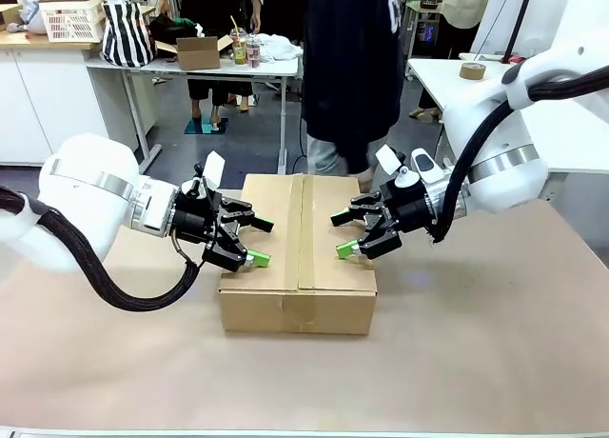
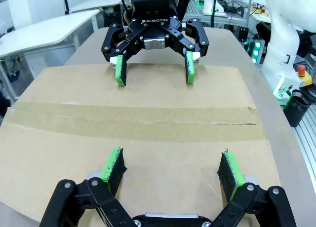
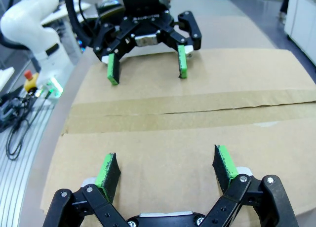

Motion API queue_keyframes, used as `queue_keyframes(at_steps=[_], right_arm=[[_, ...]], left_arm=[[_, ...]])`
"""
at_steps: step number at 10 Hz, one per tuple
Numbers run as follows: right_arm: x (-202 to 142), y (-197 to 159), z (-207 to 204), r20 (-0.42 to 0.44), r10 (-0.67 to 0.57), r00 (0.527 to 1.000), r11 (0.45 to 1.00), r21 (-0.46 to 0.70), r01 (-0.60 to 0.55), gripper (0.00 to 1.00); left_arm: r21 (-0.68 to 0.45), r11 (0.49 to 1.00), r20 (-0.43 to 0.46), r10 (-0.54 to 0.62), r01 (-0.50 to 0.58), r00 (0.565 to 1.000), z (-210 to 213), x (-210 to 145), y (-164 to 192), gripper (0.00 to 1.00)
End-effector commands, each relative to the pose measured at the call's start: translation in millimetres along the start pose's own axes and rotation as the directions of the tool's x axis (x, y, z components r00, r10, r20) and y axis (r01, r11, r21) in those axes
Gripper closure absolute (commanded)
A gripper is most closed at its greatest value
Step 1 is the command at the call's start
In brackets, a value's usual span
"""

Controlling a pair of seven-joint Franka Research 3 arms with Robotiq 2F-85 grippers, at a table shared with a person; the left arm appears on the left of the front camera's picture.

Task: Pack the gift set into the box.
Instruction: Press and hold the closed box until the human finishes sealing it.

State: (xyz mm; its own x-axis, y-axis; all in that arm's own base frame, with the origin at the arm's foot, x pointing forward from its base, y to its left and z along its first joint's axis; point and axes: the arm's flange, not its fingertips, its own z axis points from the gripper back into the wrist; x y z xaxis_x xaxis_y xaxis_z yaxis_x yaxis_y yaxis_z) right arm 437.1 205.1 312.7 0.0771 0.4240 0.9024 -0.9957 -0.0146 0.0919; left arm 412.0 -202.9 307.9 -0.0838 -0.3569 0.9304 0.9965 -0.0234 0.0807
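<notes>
The box (image 1: 297, 257) is a brown cardboard carton in the middle of the table, its top flaps closed with a strip of tape along the seam (image 2: 133, 121). The gift set is out of view. My left gripper (image 1: 254, 240) hovers open over the box's left edge. My right gripper (image 1: 343, 233) hovers open over its right side, facing the left one. In the left wrist view my left gripper (image 2: 170, 170) is spread above the box top (image 2: 148, 89). The right wrist view shows my right gripper (image 3: 165, 170) spread the same way above the box top (image 3: 197, 133).
A person in dark clothes (image 1: 352, 67) stands at the far side behind the box. A white table (image 1: 190, 65) with a small cardboard box, bags and bottles is farther back left. Bare brown table surface (image 1: 457, 352) lies in front and to the right.
</notes>
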Motion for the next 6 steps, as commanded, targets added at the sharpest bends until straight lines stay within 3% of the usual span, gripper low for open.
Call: queue_keyframes(at_steps=[1,6], right_arm=[[-2.2,0.5,-0.6,-0.003,-0.004,1.0,1.0,0.0,0.004,0.0],[-2.2,0.5,-0.6,-0.003,-0.004,1.0,1.0,0.0,0.004,0.0]], left_arm=[[0.003,1.0,0.003,-0.011,0.011,1.0,-1.4,-1.8,-1.8,0.0],[0.003,1.0,0.003,-0.011,0.011,1.0,-1.4,-1.8,-1.8,0.0]])
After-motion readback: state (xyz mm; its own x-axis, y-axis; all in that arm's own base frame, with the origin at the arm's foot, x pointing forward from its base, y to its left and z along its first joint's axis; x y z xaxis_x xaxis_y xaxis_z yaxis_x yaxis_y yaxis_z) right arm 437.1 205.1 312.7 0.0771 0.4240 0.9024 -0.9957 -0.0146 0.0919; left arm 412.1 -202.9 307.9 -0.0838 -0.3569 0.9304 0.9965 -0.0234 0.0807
